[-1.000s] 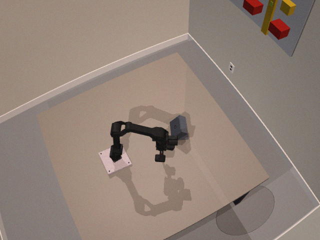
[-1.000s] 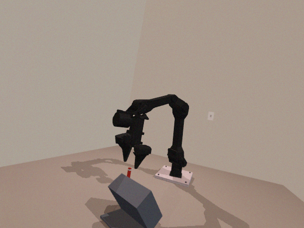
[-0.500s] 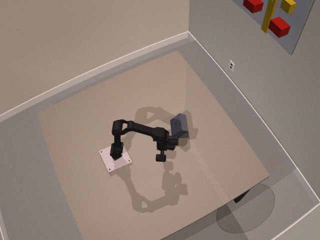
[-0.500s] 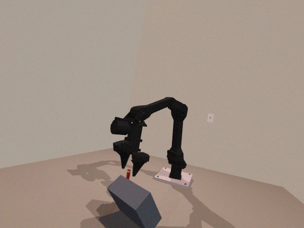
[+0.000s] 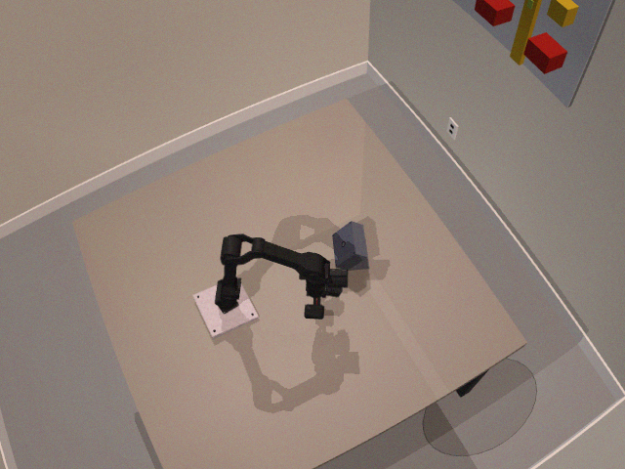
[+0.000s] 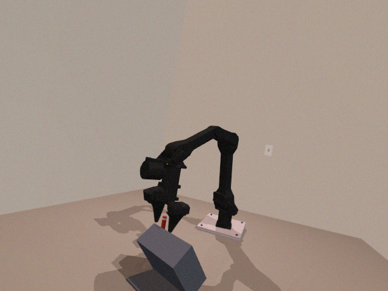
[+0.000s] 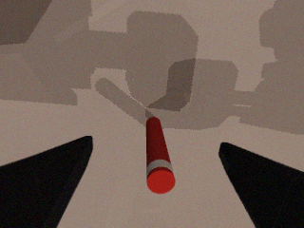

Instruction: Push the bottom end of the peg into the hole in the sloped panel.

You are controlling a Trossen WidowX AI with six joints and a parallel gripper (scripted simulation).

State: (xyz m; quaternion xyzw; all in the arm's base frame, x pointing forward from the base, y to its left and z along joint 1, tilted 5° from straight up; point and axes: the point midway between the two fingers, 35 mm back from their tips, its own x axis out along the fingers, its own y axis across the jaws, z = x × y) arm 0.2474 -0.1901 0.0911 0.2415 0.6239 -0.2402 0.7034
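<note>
A round red peg (image 6: 163, 222) (image 7: 161, 181) with a pale band near its top stands upright on the table. My gripper (image 6: 163, 226) (image 7: 157, 145) is open and empty, pointing down, with one finger on each side of the peg's upper part. Neither finger touches it in the wrist view. The exterior view shows the fingertips near the height of the peg's top; the peg's foot is hidden there behind the panel block. The blue-grey sloped panel (image 5: 352, 244) (image 6: 165, 245) stands just beyond the gripper. Its small round hole (image 5: 343, 244) shows in the top view, and its face is turned away in the exterior view.
The arm's white base plate (image 5: 242, 315) (image 6: 205, 224) is bolted to the table (image 5: 176, 242). The panel block is the obstacle close to the gripper. Shadows of the arm fall across the table around the peg.
</note>
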